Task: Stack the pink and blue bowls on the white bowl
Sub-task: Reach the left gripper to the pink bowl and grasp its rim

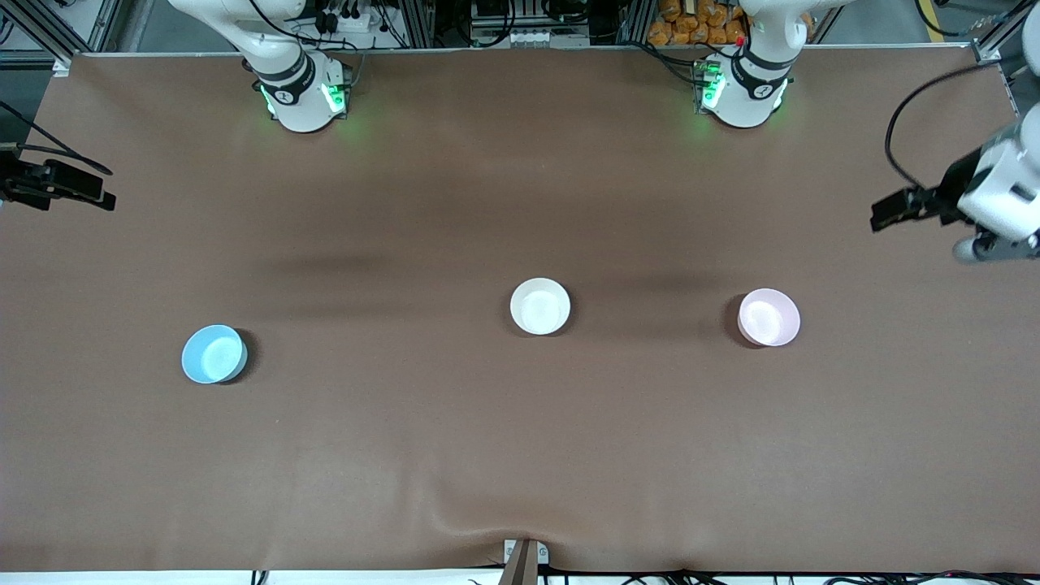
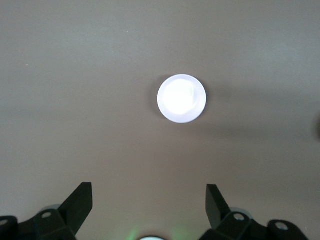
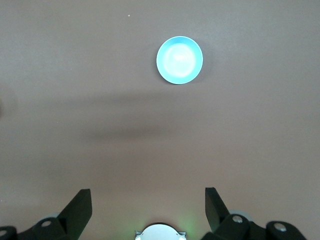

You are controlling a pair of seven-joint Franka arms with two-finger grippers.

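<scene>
Both grippers hang wide open, holding nothing. The left gripper (image 2: 149, 202) is high over the table (image 1: 520, 455) with the pink bowl (image 1: 769, 317) below it, though that bowl looks washed-out white from there. The right gripper (image 3: 148, 205), mostly cut off in the front view, sees only the blue bowl (image 1: 214, 353). The white bowl (image 1: 540, 306) sits between the two.

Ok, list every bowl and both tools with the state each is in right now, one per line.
white bowl: upright, empty, nothing stacked on it, mid-table.
pink bowl: upright, empty, alone, toward the left arm's end.
blue bowl: upright, empty, alone, toward the right arm's end.
left tool: open, empty, high over the table.
right tool: open, empty, high over the table.
</scene>
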